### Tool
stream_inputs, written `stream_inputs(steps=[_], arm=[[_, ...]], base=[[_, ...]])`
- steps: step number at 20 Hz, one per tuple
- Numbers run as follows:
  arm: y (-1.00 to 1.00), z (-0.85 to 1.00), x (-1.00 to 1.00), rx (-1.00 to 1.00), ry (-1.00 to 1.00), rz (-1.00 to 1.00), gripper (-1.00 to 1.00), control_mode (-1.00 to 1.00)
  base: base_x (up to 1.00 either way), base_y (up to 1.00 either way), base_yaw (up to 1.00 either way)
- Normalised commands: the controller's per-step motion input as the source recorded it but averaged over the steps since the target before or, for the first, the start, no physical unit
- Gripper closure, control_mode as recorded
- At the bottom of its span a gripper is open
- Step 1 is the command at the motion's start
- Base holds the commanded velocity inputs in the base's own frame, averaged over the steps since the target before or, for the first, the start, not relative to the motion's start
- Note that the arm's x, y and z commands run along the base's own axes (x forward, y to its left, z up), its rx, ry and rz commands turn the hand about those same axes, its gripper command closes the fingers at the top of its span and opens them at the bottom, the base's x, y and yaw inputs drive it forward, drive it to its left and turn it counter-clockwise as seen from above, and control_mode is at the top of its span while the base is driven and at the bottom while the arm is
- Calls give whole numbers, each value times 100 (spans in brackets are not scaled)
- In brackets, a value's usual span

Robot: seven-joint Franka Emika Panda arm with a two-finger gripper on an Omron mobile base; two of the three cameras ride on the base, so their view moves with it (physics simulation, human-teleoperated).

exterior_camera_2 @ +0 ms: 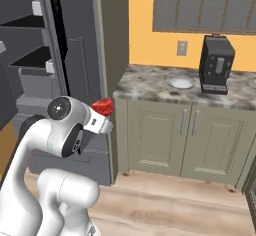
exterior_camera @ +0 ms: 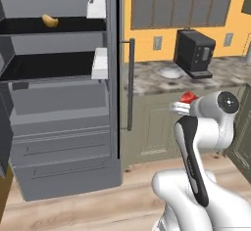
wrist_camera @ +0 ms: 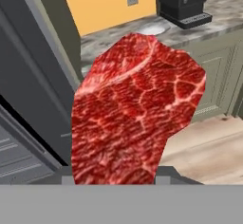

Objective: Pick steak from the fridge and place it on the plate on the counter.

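One open fridge [exterior_camera: 63, 107] stands left of the marble counter [exterior_camera_2: 150, 87], where a coffee machine [exterior_camera_2: 216, 65] sits beside the pale plate [exterior_camera_2: 180, 83]. The gripper [exterior_camera_2: 101, 114] clamps the red steak [wrist_camera: 135, 114], raised in front of the counter's cabinets.

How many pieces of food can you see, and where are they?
2. The red steak is held in the gripper, in front of the counter. A yellow-orange food item lies on an upper shelf of the fridge. More may be hidden inside.
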Motion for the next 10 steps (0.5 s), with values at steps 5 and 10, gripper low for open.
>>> stream_inputs(steps=[5, 10], arm=[[0, 0, 0, 0, 0, 0, 100, 100], [0, 0, 0, 0, 0, 0, 100, 100]], base=[[24, -49, -3], [39, -46, -3]])
